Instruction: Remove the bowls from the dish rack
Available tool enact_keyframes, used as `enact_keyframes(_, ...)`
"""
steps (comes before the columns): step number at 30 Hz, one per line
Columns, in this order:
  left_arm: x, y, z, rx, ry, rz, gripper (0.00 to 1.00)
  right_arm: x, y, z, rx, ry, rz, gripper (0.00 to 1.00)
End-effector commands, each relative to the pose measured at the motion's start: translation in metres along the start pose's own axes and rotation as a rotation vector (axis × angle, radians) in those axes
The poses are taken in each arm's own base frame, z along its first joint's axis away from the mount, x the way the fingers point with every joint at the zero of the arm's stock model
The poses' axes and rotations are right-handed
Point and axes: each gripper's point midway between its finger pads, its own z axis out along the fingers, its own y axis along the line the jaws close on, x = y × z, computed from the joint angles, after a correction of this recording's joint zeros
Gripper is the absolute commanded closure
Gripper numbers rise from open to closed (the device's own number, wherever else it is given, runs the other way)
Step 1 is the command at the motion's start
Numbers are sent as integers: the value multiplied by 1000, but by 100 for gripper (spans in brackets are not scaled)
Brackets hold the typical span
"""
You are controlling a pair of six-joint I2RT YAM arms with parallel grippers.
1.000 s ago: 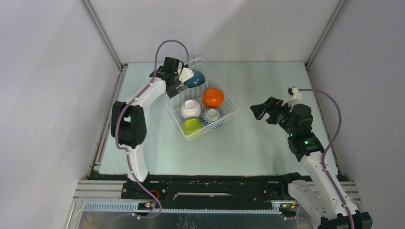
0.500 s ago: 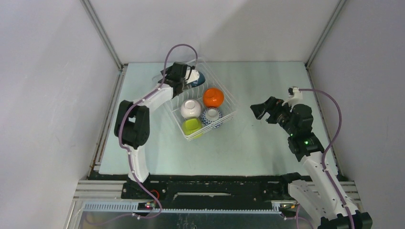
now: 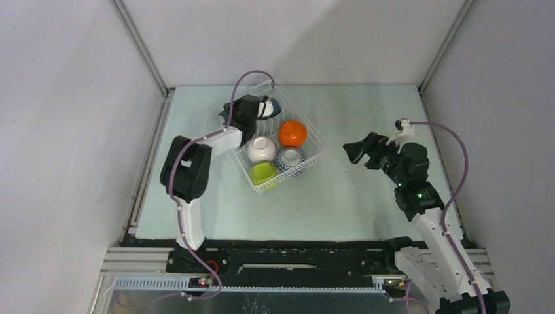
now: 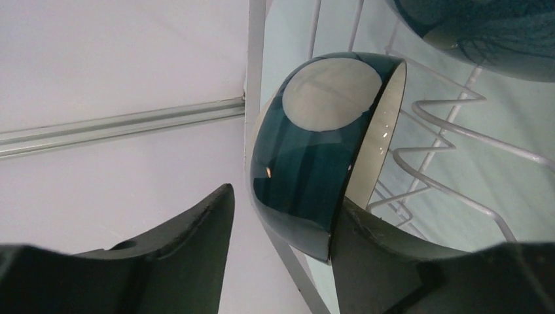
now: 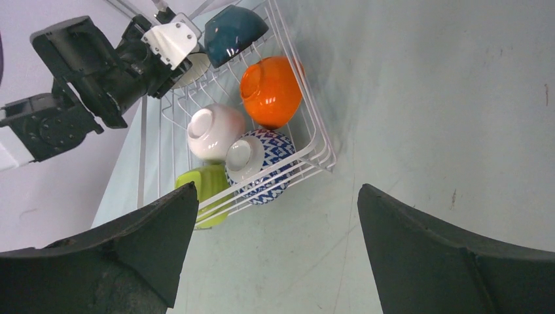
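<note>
The white wire dish rack (image 3: pixel 315 139) holds the bowls. In the left wrist view a teal bowl (image 4: pixel 307 157) stands on edge at the rack's far left corner. My left gripper (image 4: pixel 285 199) is open around its wall, the right finger inside the rim, the left finger a gap away from the outside. From above, my left gripper (image 3: pixel 252 110) hides that bowl. The dark blue bowl (image 3: pixel 269 108) lies beside it. The orange (image 3: pixel 292 133), white (image 3: pixel 260 149), patterned (image 3: pixel 290 160) and lime (image 3: pixel 262 173) bowls sit nearer. My right gripper (image 3: pixel 353 152) is open and empty, right of the rack.
The rack sits on a pale green table (image 3: pixel 366 104) boxed in by white walls with metal rails (image 3: pixel 141 55). In the right wrist view the rack's rim (image 5: pixel 321 147) and the bare table surface (image 5: pixel 425 98) lie ahead of the open fingers.
My left wrist has turned at the rack's far left corner, with the elbow staying about where it was. The right arm has not moved.
</note>
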Motion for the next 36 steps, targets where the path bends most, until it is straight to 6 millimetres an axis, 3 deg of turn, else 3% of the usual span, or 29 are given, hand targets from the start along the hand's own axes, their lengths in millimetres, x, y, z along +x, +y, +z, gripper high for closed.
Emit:
enact_keyframes(1,-9,19,-2,-151,-17,-27,42,-16,14,-2,-41,-48,-31,0)
enact_keyframes(16,-9,24,-5,-261,-15,-25,55,-16,13,-6,-36,-50,-36,0)
enact_keyframes(26,-8,7,4,-150,-35,-59,59,-17,14,-9,-39,-58,-40,0)
enact_keyframes(36,-1,11,13,-140,-15,-54,60,-18,16,-8,-45,-59,-41,0)
